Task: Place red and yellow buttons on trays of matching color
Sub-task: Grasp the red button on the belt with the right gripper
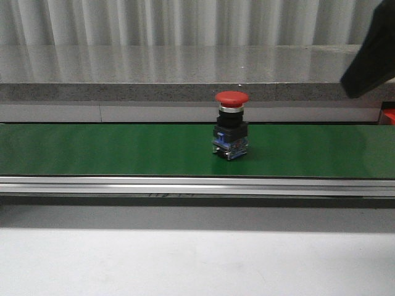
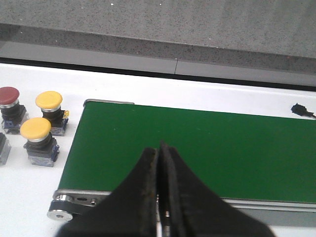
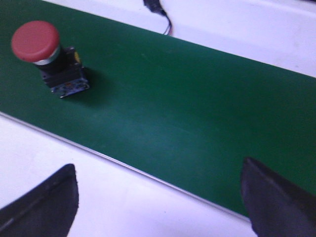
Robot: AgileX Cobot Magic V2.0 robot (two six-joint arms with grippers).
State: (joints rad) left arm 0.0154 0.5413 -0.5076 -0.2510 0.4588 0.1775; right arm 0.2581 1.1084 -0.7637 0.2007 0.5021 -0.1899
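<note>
Green belt (image 1: 123, 151), upright red-capped button (image 1: 231, 126)

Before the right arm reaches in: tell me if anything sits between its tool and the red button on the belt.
Nothing visible does. The red button stands alone and upright on the green belt; only bare belt lies between it and the open right tool.

No text, brand, number or sign can be read in any view. The red button (image 1: 231, 132) has a small blue patch on its base, too blurred to tell whether it carries print, and the green belt (image 1: 123, 151) is unmarked.
</note>
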